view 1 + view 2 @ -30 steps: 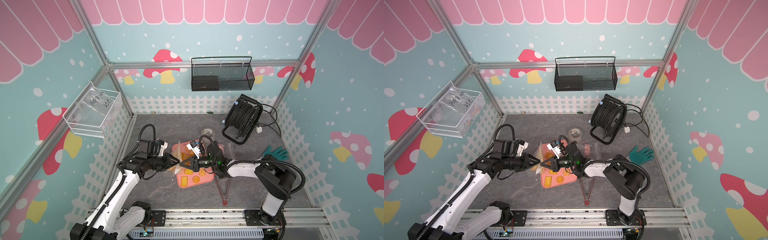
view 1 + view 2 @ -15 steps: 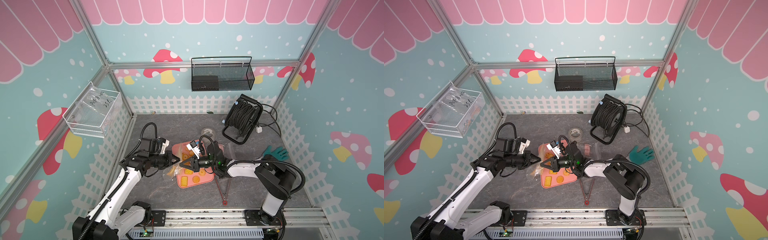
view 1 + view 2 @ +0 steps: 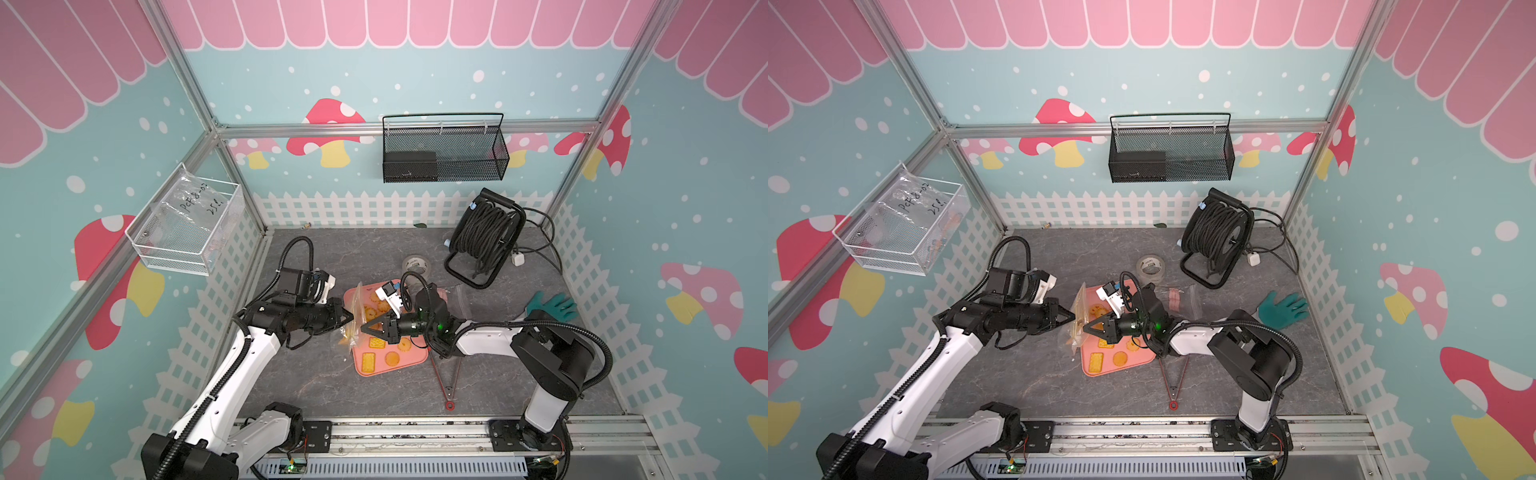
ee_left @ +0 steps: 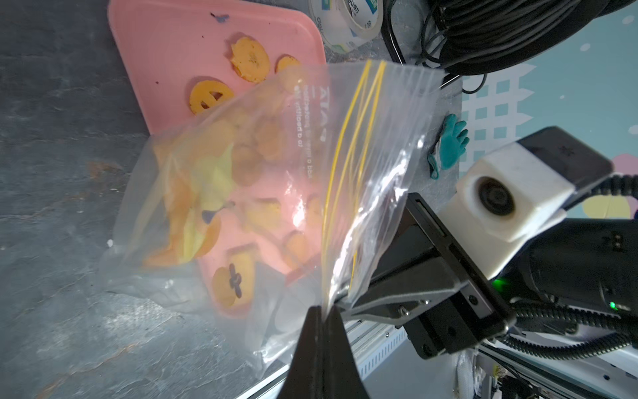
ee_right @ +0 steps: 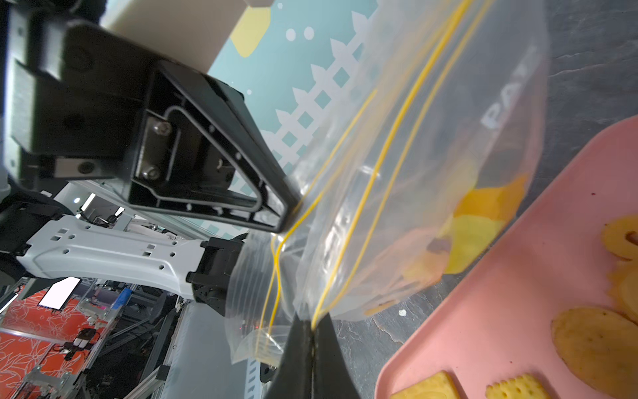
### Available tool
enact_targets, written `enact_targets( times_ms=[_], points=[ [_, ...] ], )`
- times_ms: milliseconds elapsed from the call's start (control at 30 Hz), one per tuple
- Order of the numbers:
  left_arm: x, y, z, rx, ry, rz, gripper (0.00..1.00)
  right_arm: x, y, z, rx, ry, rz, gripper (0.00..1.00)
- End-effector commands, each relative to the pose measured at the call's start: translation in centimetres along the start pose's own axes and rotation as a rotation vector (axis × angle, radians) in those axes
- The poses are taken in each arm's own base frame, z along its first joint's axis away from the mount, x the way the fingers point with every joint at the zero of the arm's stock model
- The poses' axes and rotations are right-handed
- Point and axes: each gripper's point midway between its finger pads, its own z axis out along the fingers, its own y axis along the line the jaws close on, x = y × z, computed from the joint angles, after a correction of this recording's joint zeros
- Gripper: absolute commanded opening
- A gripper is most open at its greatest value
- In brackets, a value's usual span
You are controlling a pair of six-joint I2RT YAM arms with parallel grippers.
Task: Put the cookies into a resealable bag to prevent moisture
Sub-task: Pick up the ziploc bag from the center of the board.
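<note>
Now | left jaws + right jaws pinching crinkly clear bag (image 4: 379, 121) | scalloped golden cookies (image 4: 248, 58) on smooth pink tray (image 4: 172, 45)

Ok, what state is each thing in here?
bag: upright, pinched at its rim by both tools, partly filled.
cookies: some in the bag, some on the tray.
left tool: shut on the bag.
right tool: shut on the bag.
cable reel: wound.
</note>
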Motion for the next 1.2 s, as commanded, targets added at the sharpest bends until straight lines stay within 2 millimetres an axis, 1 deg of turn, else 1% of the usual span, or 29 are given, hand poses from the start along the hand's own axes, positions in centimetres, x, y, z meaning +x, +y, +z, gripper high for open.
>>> enact_targets(
  times_ms=[0,100,233,300,400,467,567,633,733,800,867,967,1067,1100,1167],
  points=[
    [0.4,0.5,-0.9,-0.060,0.015,0.027,0.00,-0.1,-0.5,-0.2,0.031,-0.005,0.010,0.03],
    [0.4,0.0,-1.3,-0.051,0.001,0.020,0.00,-0.1,-1.4,0.1,0.084,0.018,-0.003,0.03],
    [1.2,0.2,-0.9,-0.060,0.023,0.002,0.00,-1.2,-1.1,0.5,0.097,0.008,-0.039,0.08],
    [1.5,0.1,-0.4,-0.066,0.040,0.003,0.00,-1.7,-0.8,1.0,0.077,0.001,-0.040,0.13],
    [1.4,-0.5,0.0,-0.064,0.041,0.015,0.00,-2.1,-0.8,1.8,0.054,-0.011,-0.024,0.19],
    [1.4,-0.7,0.0,-0.062,0.040,0.014,0.00,-2.2,-1.1,2.0,0.066,-0.012,-0.025,0.24],
    [1.6,-0.7,0.1,-0.063,0.044,0.009,0.00,-2.5,-1.5,2.2,0.092,-0.017,-0.039,0.28],
    [1.6,-0.8,0.2,-0.061,0.042,0.007,0.00,-2.7,-1.7,2.4,0.104,-0.013,-0.047,0.30],
    [1.2,-1.4,-0.1,-0.038,0.025,0.006,0.00,-2.3,-2.8,2.6,0.151,-0.002,-0.037,0.30],
    [1.0,-1.5,-0.3,-0.039,0.013,0.013,0.00,-2.2,-3.0,2.6,0.157,0.003,-0.030,0.35],
    [0.9,-1.4,-0.5,-0.048,0.003,0.016,0.00,-1.8,-3.4,2.6,0.177,0.022,-0.027,0.38],
    [0.6,-1.3,-0.8,-0.060,-0.015,0.027,0.00,-1.5,-3.8,2.3,0.209,0.036,-0.030,0.39],
    [0.1,-1.4,-1.3,-0.066,-0.042,0.045,0.00,-0.7,-4.5,2.3,0.232,0.061,-0.016,0.42],
    [0.0,-1.3,-1.4,-0.071,-0.046,0.048,0.00,-0.7,-4.4,2.2,0.229,0.057,-0.014,0.41],
    [-0.1,-0.4,-1.7,-0.108,-0.052,0.037,0.00,-1.0,-4.0,2.1,0.219,0.049,-0.025,0.35]
  ],
)
